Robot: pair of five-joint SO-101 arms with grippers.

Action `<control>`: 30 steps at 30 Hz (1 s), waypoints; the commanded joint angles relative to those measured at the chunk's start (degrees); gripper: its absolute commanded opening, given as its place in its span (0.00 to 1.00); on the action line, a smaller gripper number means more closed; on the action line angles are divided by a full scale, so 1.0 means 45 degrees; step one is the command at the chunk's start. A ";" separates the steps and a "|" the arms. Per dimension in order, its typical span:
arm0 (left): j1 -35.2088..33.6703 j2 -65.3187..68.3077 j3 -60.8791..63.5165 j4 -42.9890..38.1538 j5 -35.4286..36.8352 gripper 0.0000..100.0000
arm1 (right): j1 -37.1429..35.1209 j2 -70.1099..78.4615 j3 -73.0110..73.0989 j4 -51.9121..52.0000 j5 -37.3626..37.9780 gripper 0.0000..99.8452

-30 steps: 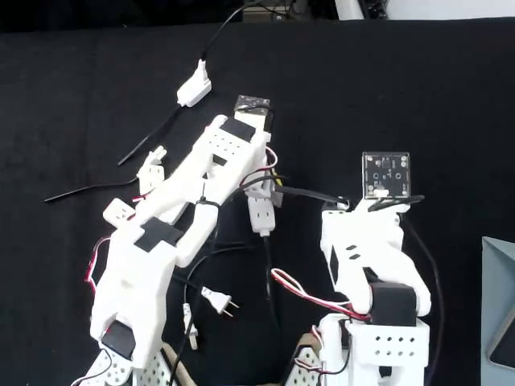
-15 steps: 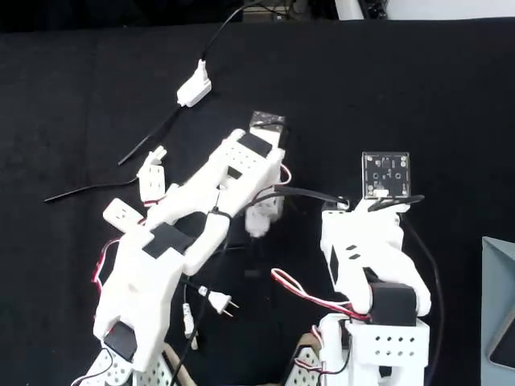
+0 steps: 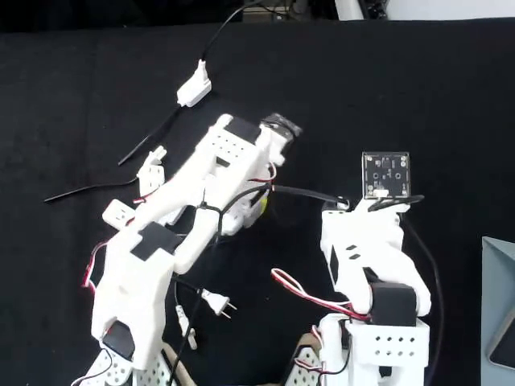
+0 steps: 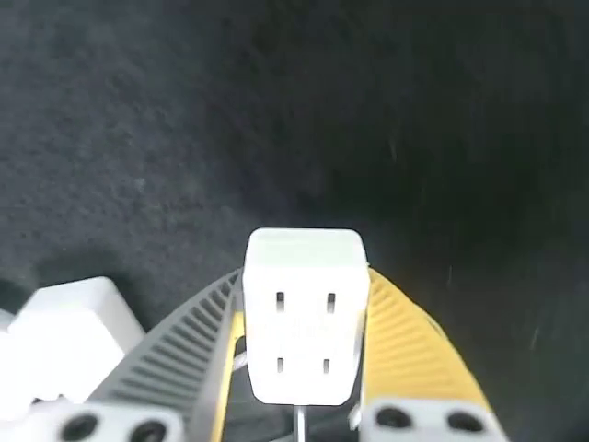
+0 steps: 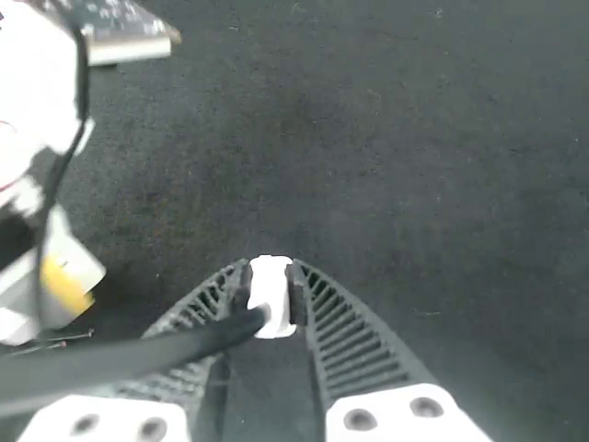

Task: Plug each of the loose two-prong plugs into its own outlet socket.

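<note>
On black table (image 3: pixel 418 88), loose plug (image 3: pixel 217 302), sockets (image 3: pixel 118 213)

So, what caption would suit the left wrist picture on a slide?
Left end effector shut on a white outlet socket, its slots facing the camera, above the black table.
</note>
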 commanded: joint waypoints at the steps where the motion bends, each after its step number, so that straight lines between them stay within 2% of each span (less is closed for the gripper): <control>1: -0.0713 -0.0840 -0.0537 0.0684 -0.3380 0.03 | 0.0039 0.0029 -0.0049 -0.0195 0.0059 0.01; 3: -0.1182 -0.0821 -0.0537 0.0488 -0.4552 0.03 | 0.0039 0.0029 -0.0049 -0.0195 0.0059 0.01; 5: -0.1592 -0.0821 -0.0537 0.0039 -0.4767 0.04 | 0.0039 0.0029 -0.0049 -0.0195 0.0078 0.01; 7: -0.1768 -0.0821 -0.0537 0.0000 -0.4611 0.10 | 0.0039 0.0029 0.0029 -0.0195 0.0098 0.01; 11: -0.1944 -0.0957 -0.0537 -0.0078 -0.3145 0.22 | 0.0020 0.0029 0.0127 -0.0215 0.0098 0.01; 17: -0.1827 -0.0977 -0.0576 0.0098 -0.2930 0.22 | 0.0020 0.0029 0.0068 -0.0215 0.0098 0.01; 21: -0.1963 -0.1074 -0.1397 0.1309 -0.2637 0.22 | 0.0020 0.0029 0.0029 -0.0215 0.0117 0.01; 28: -0.2569 -0.3282 -0.2159 0.2227 -0.2247 0.13 | 0.0020 0.0127 -0.0068 -0.0293 0.1231 0.01; 30: -0.2784 -0.4161 -0.1924 0.2208 -0.1524 0.11 | 0.0020 0.0147 -0.0322 -0.0254 0.1387 0.01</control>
